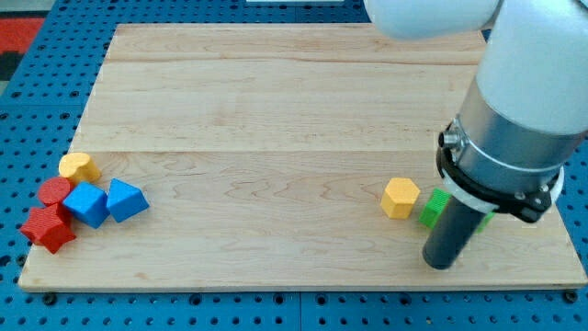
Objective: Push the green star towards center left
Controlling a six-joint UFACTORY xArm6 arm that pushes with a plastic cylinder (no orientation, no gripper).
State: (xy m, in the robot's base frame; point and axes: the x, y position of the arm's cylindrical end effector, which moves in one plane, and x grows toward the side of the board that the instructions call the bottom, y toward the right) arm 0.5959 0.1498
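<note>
The green star (432,208) lies near the view's lower right, mostly hidden behind my dark rod. My tip (440,264) rests on the board just below and slightly right of the star, close against it. A yellow hexagon block (401,198) sits just left of the green star, nearly touching it.
At the view's lower left lies a cluster: a yellow block (79,167), a red block (54,191), two blue blocks (87,204) (126,200) and a red star-like block (47,228). The wooden board (276,110) ends just below my tip. The arm's bulky body fills the upper right.
</note>
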